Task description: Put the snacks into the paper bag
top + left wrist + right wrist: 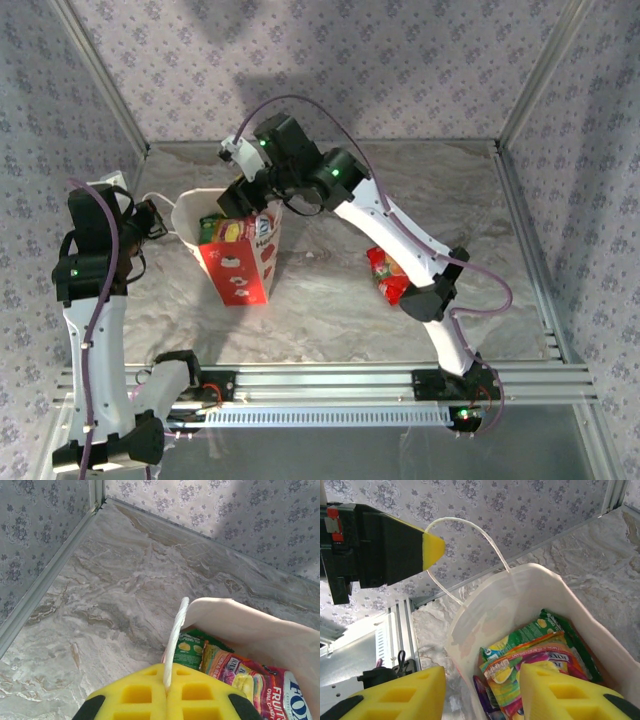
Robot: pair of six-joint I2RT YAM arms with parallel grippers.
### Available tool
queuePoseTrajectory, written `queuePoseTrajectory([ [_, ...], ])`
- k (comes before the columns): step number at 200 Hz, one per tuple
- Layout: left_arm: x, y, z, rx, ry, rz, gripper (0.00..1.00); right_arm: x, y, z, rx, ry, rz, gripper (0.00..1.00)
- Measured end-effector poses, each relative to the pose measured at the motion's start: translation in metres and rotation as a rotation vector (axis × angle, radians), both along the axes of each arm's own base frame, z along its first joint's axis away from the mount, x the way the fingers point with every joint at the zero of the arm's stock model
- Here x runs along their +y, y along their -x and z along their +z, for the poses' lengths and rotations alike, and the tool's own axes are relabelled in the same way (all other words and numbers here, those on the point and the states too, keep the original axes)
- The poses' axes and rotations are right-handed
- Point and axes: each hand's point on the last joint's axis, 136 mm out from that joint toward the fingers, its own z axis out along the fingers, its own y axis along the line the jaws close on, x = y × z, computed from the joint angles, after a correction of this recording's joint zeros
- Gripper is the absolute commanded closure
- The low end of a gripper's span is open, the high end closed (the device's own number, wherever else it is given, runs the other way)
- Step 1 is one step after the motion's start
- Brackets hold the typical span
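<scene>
The paper bag [238,272] stood upright on the left half of the bench [330,330], about midway between its near and far edges, with its mouth open to the top. Inside lay several snacks: a green packet [520,632] against the far wall, an orange-pink fruit-candy packet [540,655] on top of it, and a sliver of purple beneath that was too hidden to identify.

The left pincer [167,680] sat just beside the bag on its left-edge side. Its yellow fingers were pressed together on the white cord handle [176,635], holding the mouth up and open. The right pincer [482,680] hung directly over the mouth with its fingers spread and nothing between them, the orange-pink packet just below.

One red packet [387,273] lay flat on the bench and was not yet bagged. It sat right of centre, well apart from the bag and partly under the right arm's forearm. From the right pincer it lay toward the right edge and somewhat toward the near edge. Its long axis ran roughly from far edge to near edge, tilted a little.

The right arm was clearly the nearer one, and the left was busy with the handle. The next move would therefore probably call for the right pincer to swing back off the bag and come down across the packet's short width.
</scene>
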Motion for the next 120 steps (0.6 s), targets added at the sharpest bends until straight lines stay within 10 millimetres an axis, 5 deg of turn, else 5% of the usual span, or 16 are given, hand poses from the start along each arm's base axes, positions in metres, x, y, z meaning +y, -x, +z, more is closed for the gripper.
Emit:
queuePoseTrajectory([
  [38, 0.000, 0.000, 0.000, 0.001, 0.001, 0.000, 0.99, -0.027, 0.001, 0.006, -0.063, 0.055, -0.055, 0.47],
  [90, 0.000, 0.004, 0.000, 0.004, 0.000, 0.000, 1.00, -0.111, 0.014, 0.021, -0.205, 0.136, -0.206, 0.39],
  [120, -0.001, 0.005, -0.002, 0.009, 0.001, 0.000, 1.00, -0.162, 0.004, 0.029, -0.253, 0.139, -0.340, 0.36],
])
